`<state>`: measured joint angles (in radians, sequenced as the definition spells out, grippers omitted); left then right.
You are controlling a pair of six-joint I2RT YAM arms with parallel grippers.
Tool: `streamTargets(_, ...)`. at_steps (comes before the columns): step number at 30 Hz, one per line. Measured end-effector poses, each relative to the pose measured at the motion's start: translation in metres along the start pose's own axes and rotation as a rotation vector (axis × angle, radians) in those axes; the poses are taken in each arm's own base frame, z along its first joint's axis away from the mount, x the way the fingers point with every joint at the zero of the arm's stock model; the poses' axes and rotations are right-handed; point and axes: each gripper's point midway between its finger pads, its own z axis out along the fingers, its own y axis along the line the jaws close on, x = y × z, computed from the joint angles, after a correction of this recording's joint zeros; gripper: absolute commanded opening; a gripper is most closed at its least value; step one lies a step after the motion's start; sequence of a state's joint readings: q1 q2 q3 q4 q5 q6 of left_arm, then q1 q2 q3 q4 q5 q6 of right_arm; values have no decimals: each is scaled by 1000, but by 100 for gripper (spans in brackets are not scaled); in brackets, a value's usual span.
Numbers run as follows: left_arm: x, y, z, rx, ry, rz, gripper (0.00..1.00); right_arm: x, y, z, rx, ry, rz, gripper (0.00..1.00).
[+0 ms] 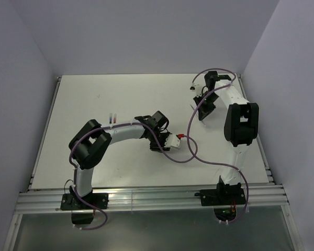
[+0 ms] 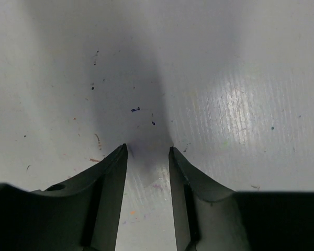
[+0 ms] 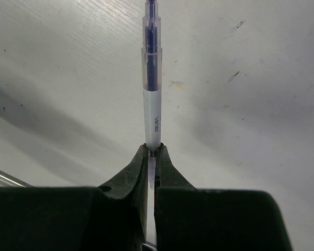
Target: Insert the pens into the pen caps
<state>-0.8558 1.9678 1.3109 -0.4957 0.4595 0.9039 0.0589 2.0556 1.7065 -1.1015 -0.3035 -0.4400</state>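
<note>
My right gripper is shut on the rear end of a slim pen with a pale barrel and dark blue ink showing through its clear front part. The pen sticks straight out from the jaws over the white table. In the top view the right gripper is at the back right. My left gripper is open and empty, close above the bare table; in the top view it is near the middle. No cap shows in either wrist view.
Two tiny red and blue-tinted items lie left of centre, too small to identify. A purple cable loops between the arms. Walls close in the table on three sides. A rail runs along the near edge.
</note>
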Motion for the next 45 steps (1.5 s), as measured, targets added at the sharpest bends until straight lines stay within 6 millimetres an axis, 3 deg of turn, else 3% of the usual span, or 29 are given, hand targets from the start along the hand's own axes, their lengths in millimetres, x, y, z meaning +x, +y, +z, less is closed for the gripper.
streamTargets(3, 0, -2, 0, -16, 10, 1, 36, -6, -2, -5, 4, -19, -2, 0)
streamTargets(9, -2, -7, 1, -49, 30, -4, 32, -5, -5, -8, 3, -22, 5, 0)
streamTargets(18, 2, 0, -4, -70, 55, -55, 47, -3, -5, -8, 0, -17, 6, 0)
streamTargets(28, 9, 67, -63, -185, 48, -127, 49, -3, -5, -8, 0, -16, -1, 0)
streamTargets(35, 23, 43, -58, -97, 97, -150, 50, -3, -6, -8, 0, -16, -7, 0)
streamTargets(45, 16, 12, -33, -29, 114, -116, 48, 0, -10, -15, -12, -31, 10, 0)
